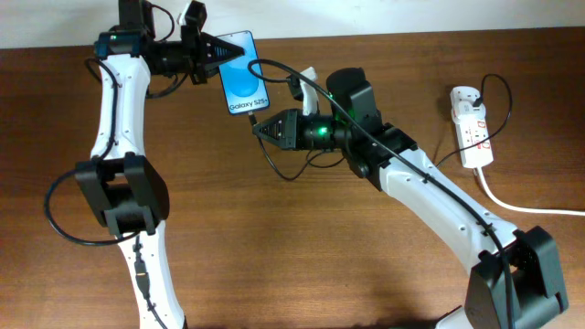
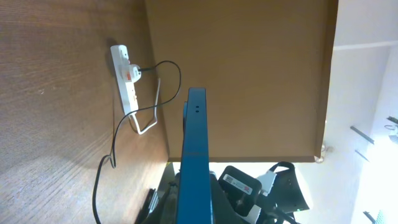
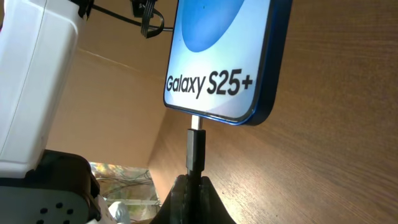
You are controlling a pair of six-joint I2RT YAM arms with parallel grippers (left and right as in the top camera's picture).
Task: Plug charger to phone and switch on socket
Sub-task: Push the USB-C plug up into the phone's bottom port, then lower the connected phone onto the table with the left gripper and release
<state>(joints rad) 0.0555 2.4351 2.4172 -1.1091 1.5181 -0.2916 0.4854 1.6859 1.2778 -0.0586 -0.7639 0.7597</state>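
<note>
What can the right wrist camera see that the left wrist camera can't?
Only the right wrist camera shows the phone's blue screen with "Galaxy S25+" on it. It also shows the charger's tip at the phone's bottom edge, pinched by the right gripper. Only the left wrist camera shows the white power strip, where the charger's other end is plugged in. Both show the phone (edge-on from the left wrist), part of the charger, and the wooden table.

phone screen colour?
The phone shows a pale screen with a blue oval and black text; clearest in right wrist view.
</note>
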